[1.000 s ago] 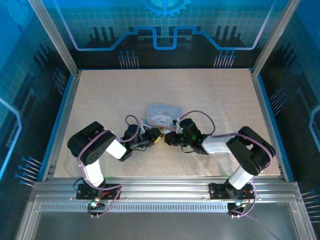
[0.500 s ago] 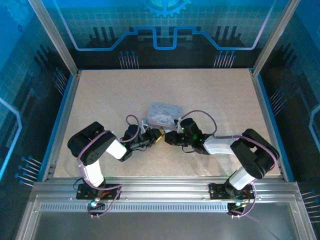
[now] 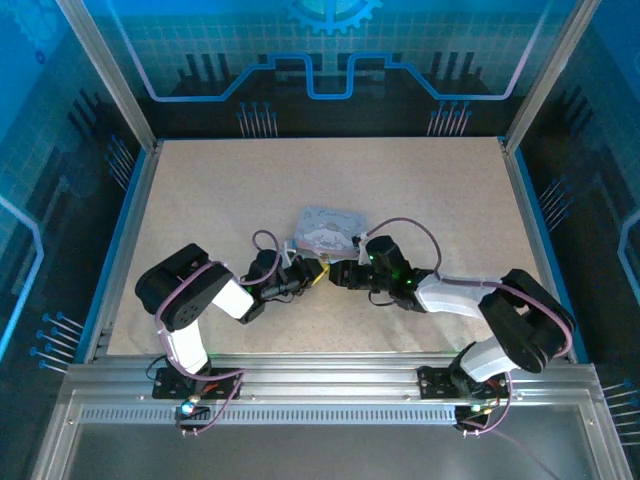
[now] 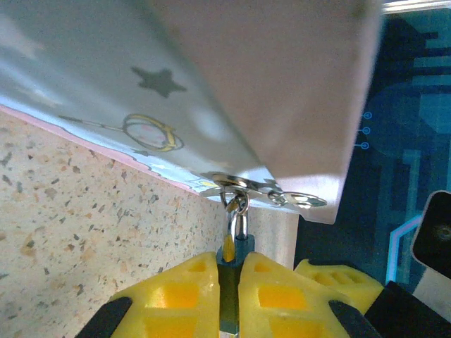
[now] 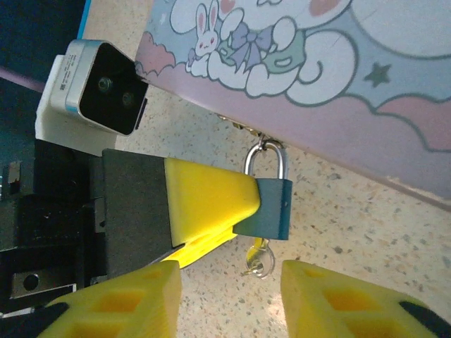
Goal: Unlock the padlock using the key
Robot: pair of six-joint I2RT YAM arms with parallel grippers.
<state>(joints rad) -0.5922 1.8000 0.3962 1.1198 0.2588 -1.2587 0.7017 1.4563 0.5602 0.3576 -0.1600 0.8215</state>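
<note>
Top view, scene: I have both arms reaching to the middle of the table (image 3: pixel 420 190), meeting just below the cartoon tin (image 3: pixel 328 228).
Top view, jaws: The left gripper (image 3: pixel 313 273) and right gripper (image 3: pixel 338 276) sit nose to nose. From up here I cannot tell how far either one gapes.
Left wrist, jaws: The yellow fingers (image 4: pixel 184 294) at bottom centre are all but closed, pinching the padlock (image 4: pixel 240 227) by its body.
Left wrist, padlock: It stands at mid frame, its shackle looped through the latch (image 4: pixel 243 184) on the tin's lower edge.
Right wrist, jaws: My right fingers (image 5: pixel 116 304), at the bottom corners, are spread wide, gripping nothing and touching nothing.
Right wrist, padlock: It hangs at centre frame from the tin, its blue-grey body clamped from the left by the left gripper.
Right wrist, key: The key (image 5: pixel 259 263) lies just under the padlock's body. I cannot tell whether it sits in the keyhole.
</note>
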